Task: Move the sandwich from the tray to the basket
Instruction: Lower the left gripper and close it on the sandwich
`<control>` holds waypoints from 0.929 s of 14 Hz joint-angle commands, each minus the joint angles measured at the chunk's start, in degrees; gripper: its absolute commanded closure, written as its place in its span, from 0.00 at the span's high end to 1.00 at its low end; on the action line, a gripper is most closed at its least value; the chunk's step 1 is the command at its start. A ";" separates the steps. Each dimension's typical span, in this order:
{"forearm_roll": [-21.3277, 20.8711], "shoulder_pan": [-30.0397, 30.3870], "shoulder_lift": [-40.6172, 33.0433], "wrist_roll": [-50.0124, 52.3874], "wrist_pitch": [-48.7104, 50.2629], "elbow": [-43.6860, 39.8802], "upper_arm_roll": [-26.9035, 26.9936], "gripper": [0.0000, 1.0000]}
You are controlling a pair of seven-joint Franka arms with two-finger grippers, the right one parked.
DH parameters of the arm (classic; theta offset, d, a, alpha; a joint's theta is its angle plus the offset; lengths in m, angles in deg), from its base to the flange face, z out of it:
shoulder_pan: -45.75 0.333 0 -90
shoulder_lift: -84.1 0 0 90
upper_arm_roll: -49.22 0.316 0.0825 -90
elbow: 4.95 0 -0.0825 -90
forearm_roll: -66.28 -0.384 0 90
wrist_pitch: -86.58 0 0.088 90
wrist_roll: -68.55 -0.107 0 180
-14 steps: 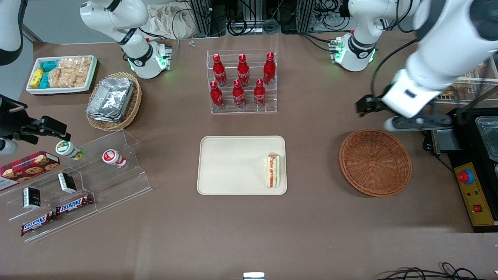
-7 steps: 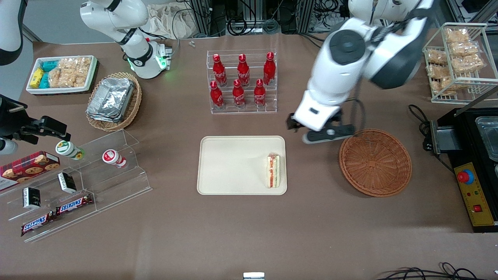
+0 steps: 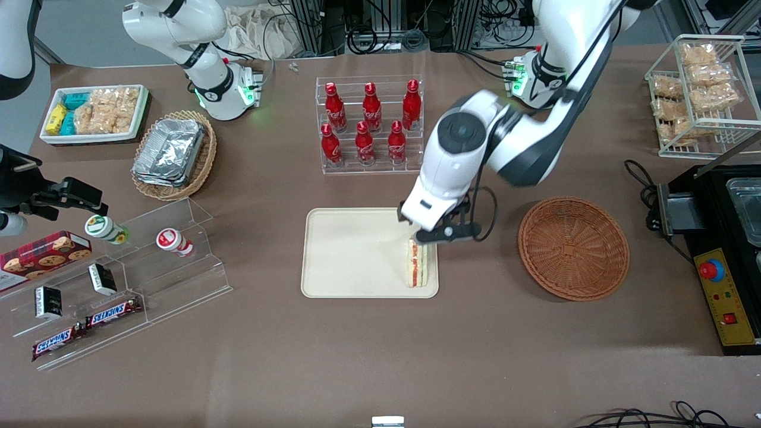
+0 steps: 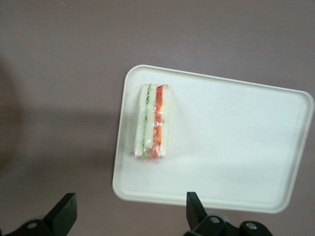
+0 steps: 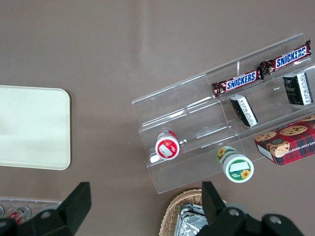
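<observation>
- Black two-fingered pincer [image 3: 447, 230] hangs above the corner of the tray farther from the front camera, near the sandwich, released, its fingers spread well apart.
- Half a second ago it was over the tabletop [image 3: 475, 356] beside the basket's rim; since then it has swung toward the parked arm's end, its white-and-grey arm [image 3: 455, 137] along with it.
- Wrapped white-bread sandwich with red and green filling [image 3: 418, 267] lies where it lay, on the cream rectangular tray [image 3: 357, 255], close to the edge facing the basket.
- Round brown wicker basket [image 3: 574, 249] has not shifted either, well apart from the tray.
- Partly in the way, the pincer and its black cable loop [image 3: 492, 208] overhang the space between tray and basket (the front view loses one tray corner under them).
- Clear compartmented rack [image 3: 371, 171] of red bottles [image 3: 412, 106] stands farther from the front camera than the tray.
- Toward the working arm's end are a white wire rack [image 3: 713, 38] of wrapped bread and a black machine with a yellow panel [image 3: 707, 244].
- Toward the parked arm's end sits a clear stepped stand [image 3: 196, 279] holding tubs and chocolate bars.
</observation>
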 commanded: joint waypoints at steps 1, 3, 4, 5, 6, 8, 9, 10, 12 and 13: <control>-2.51 -0.79 6.08 2.47 -5.09 -1.43 0.27 1.00; -7.15 -1.06 9.16 3.53 -6.24 -1.43 0.35 1.00; -8.05 -1.06 10.21 4.58 -7.81 -1.34 0.35 1.00; -8.06 -1.14 11.36 4.94 -9.39 -1.16 0.35 1.00; -8.14 -1.58 11.72 4.94 -10.63 -0.81 0.35 1.00; -8.14 -1.76 11.63 4.94 -11.16 0.24 0.35 1.00; -8.14 -1.85 11.72 5.03 -11.51 0.33 0.35 1.00; -8.14 -1.94 11.81 5.03 -12.04 0.77 0.44 1.00; -8.23 -1.94 11.90 5.03 -14.75 2.43 0.53 0.99; -8.84 -1.94 11.81 4.94 -16.60 3.66 0.70 0.94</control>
